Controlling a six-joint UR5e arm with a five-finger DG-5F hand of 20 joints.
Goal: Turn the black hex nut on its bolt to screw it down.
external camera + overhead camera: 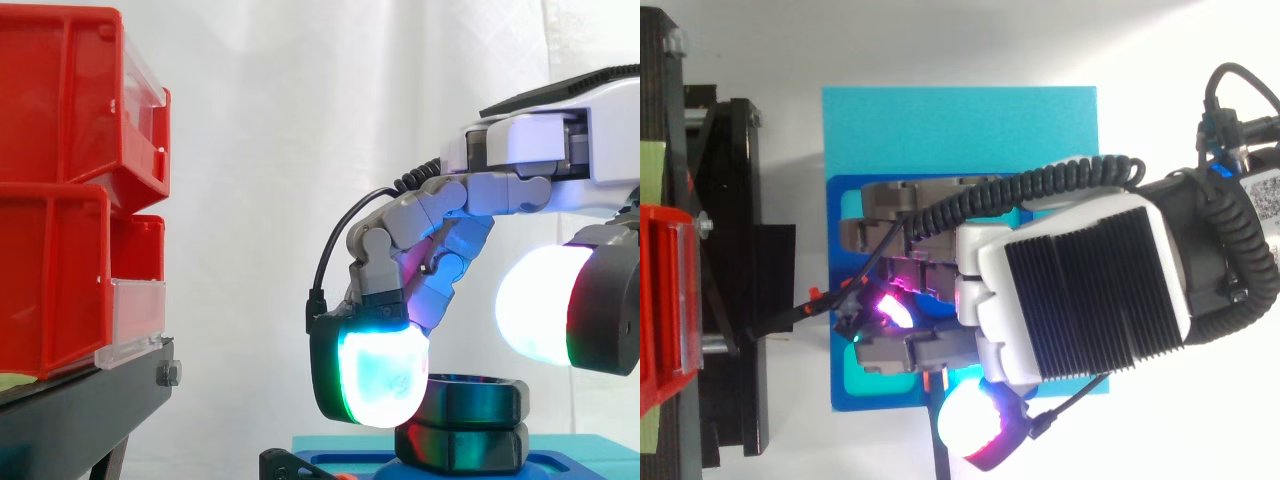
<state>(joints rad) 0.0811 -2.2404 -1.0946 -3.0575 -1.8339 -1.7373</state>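
Robot hand (pixel 450 215): reaches in level, fingers curled downward. Its thumb pad (pixel 535 300), glowing white, is nearest the onlooker and raised clear above the work.
Fingertip pad (pixel 383 375): glowing cyan-white, hanging clear of the black hex nut (pixel 475 398), with the other fingers bent over it in an open curl.
Black hex nut: directly beneath the fingers, atop a second black piece (pixel 465 447).
Blue block (pixel 960 115): under the robot hand, carrying the nut assembly.
Red bins (pixel 60 200): stacked on a black stand (pixel 90 400), well beyond the fingertips.
White curtain (pixel 300 150): behind everything.
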